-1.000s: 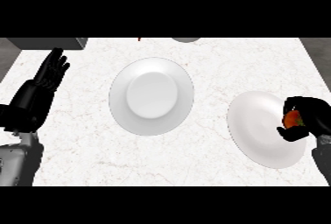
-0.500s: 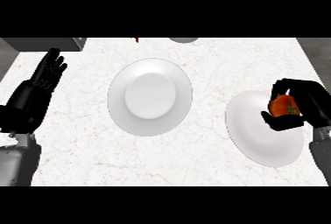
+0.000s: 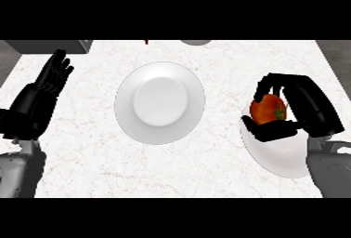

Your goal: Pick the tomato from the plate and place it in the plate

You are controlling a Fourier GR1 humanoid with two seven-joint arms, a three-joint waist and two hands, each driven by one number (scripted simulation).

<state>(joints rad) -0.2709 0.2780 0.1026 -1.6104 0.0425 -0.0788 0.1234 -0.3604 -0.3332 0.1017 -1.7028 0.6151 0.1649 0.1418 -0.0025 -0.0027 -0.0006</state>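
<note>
The tomato (image 3: 269, 108) sits in the right hand (image 3: 296, 111), whose fingers curl over its top while the thumb cups it from below, so it is grasped (its green stem spot faces the view's right). It shows above the upper edge of the right plate (image 3: 277, 155), which lies partly hidden under that hand and forearm. The centre plate (image 3: 159, 102) lies well apart to the left on the white marble counter (image 3: 89, 153). The left hand (image 3: 42, 95) rests near the view's left edge, fingers straight and released.
</note>
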